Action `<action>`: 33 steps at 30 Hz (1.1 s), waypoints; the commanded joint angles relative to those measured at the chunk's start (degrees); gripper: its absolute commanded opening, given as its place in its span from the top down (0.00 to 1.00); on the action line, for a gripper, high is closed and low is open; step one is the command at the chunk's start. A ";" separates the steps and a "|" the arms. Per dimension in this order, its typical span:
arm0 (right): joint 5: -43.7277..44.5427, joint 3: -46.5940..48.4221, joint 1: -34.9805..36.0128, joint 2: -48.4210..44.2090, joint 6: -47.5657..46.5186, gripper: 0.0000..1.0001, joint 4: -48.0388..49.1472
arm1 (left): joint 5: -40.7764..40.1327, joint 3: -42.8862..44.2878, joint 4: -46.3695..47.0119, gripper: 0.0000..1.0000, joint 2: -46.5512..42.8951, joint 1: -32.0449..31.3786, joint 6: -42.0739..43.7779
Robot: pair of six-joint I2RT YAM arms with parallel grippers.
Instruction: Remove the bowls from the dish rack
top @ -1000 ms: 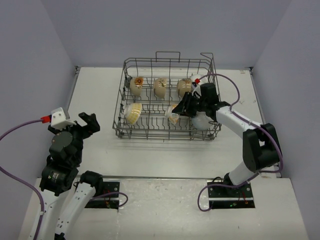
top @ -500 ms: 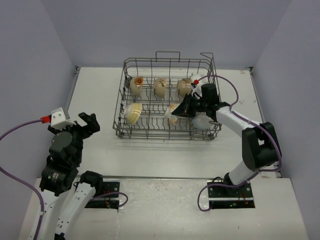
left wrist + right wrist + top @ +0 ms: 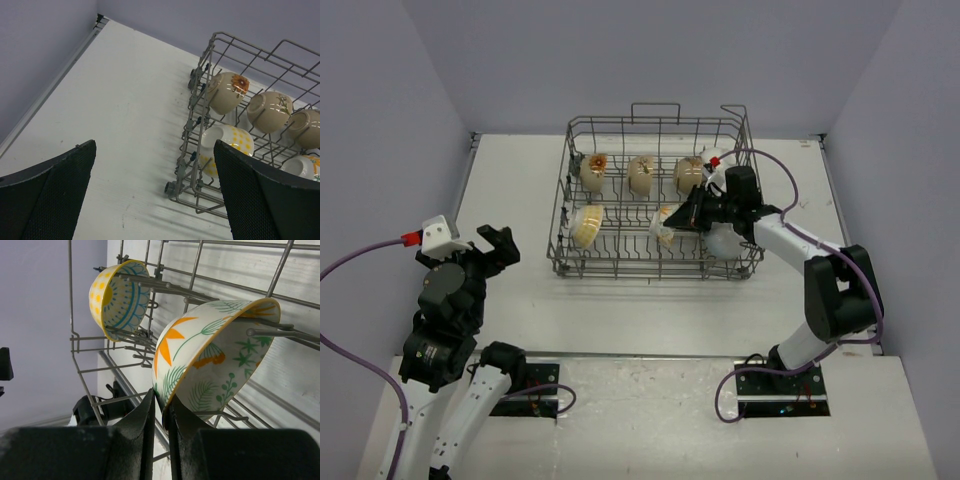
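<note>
1. Your right claw (image 3: 161,402) is clenched on the rim of a leaf-patterned bowl (image 3: 215,355). One finger is pressed to the outer wall and the other sits just inside the lip.
2. The bowl, cream with orange leaves and green sprigs, stands on edge among the upright tines. It is in the near row of the dish rack (image 3: 650,272), about midway along. A tine crosses its open mouth.
3. To its left in the same row, a yellow-and-teal bowl (image 3: 120,300) also rests on edge, clear of the held one. It has yellow dots outside and teal lines inside.
4. In the overhead view, your right arm reaches into the rack from its right end. A pale rounded shape (image 3: 725,242) lies partly hidden under the forearm in the near right corner; whether it is a bowl cannot be told.
5. Three tan bowls (image 3: 641,174) line the far row, each tipped on its side between the wires. The leftmost one carries an orange flower.
6. The grey wire rack sits on the white worktop (image 3: 520,180), towards the far wall, with its handle loops raised.
7. Your left claw (image 3: 154,155) is released, its two dark fingers spread wide with nothing between them. It hangs above bare worktop, well apart from the rack's left end.
</note>
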 commanded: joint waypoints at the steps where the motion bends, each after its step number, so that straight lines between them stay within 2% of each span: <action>1: -5.27 -0.06 -0.77 -4.06 0.42 1.00 8.50 | 0.09 -0.64 2.23 0.00 -0.47 -0.27 0.28; 6: -4.91 0.12 -0.77 -4.95 -0.20 1.00 7.18 | 0.00 -0.64 2.23 0.00 -0.73 -0.27 0.28; 11: -10.27 -1.11 -1.13 -3.64 3.14 1.00 14.28 | 0.09 -0.64 2.14 0.00 -0.73 -0.27 0.19; 19: -12.30 1.00 -1.39 -2.32 1.65 1.00 12.63 | 0.00 -0.73 2.14 0.00 -0.73 -0.27 0.19; 33: -17.22 1.52 -2.09 -4.86 7.09 1.00 20.10 | 0.00 -0.73 2.14 0.00 -0.73 -0.27 0.19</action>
